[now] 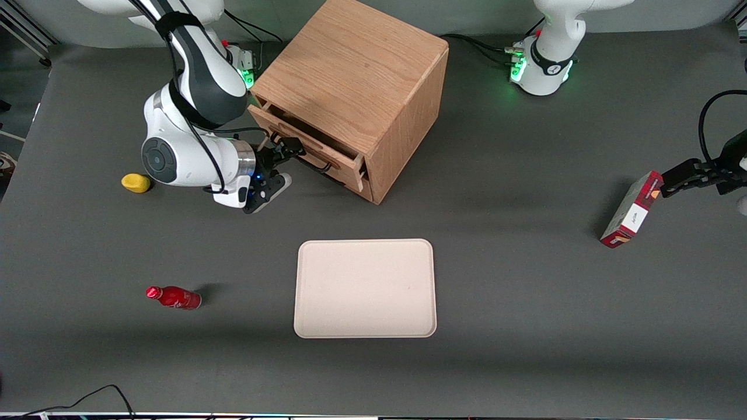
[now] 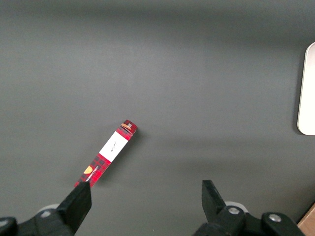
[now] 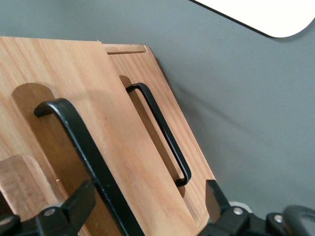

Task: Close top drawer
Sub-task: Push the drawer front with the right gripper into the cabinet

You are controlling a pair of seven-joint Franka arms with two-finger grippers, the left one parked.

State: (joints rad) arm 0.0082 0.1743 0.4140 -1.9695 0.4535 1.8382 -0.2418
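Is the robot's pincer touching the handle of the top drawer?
Cannot tell. In the right wrist view the pincer straddles the top drawer's black handle, but no contact or gap shows plainly.

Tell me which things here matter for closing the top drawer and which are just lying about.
In the job: light oak top drawer with black wire bar handle, partly open; right gripper at its front, fingers open.

Lying about: yellow lump, red bottle, beige tray, red box.
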